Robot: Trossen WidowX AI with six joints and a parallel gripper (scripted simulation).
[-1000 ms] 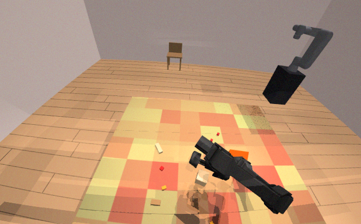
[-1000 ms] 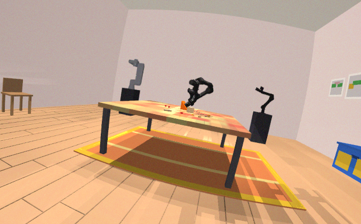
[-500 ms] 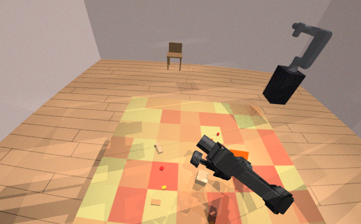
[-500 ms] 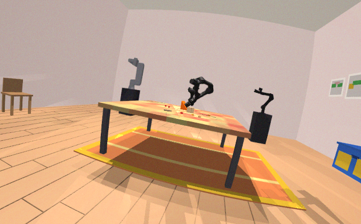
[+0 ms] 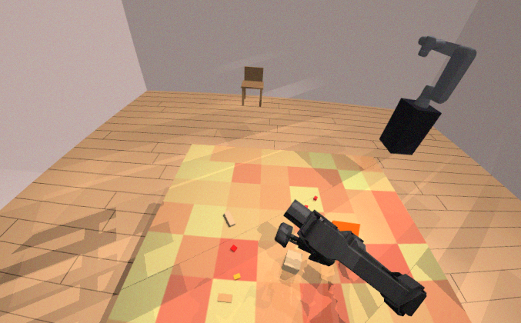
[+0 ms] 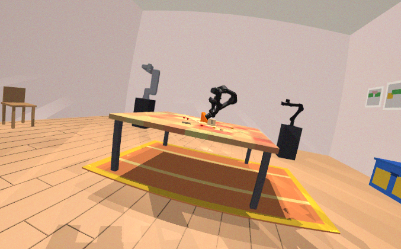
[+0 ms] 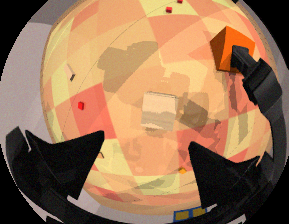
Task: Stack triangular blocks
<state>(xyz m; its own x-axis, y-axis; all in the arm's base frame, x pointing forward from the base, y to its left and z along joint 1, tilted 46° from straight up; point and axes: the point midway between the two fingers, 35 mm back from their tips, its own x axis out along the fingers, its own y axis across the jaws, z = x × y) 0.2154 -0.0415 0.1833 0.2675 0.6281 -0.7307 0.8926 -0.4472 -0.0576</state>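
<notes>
I judge the stacking done and the clearing-off in hand; what I need next is to hold off, touching nothing, once the block's level top and even ends are confirmed. My claw (image 5: 300, 224) (image 7: 148, 141) is spread wide, with nothing in it. The pale square block (image 5: 292, 261) (image 6: 211, 122) (image 7: 159, 110) sits on the surface (image 5: 202, 192) (image 6: 192, 136) (image 7: 130, 87), apart from my fingertips, ahead of them in the wrist view.

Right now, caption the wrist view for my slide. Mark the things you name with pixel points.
Wrist view: open jaws, nothing between them, with the pale square block (image 5: 292, 261) (image 6: 211, 122) (image 7: 159, 111) on the patchwork tabletop (image 5: 205, 192) (image 6: 152, 118) (image 7: 130, 155).
</notes>
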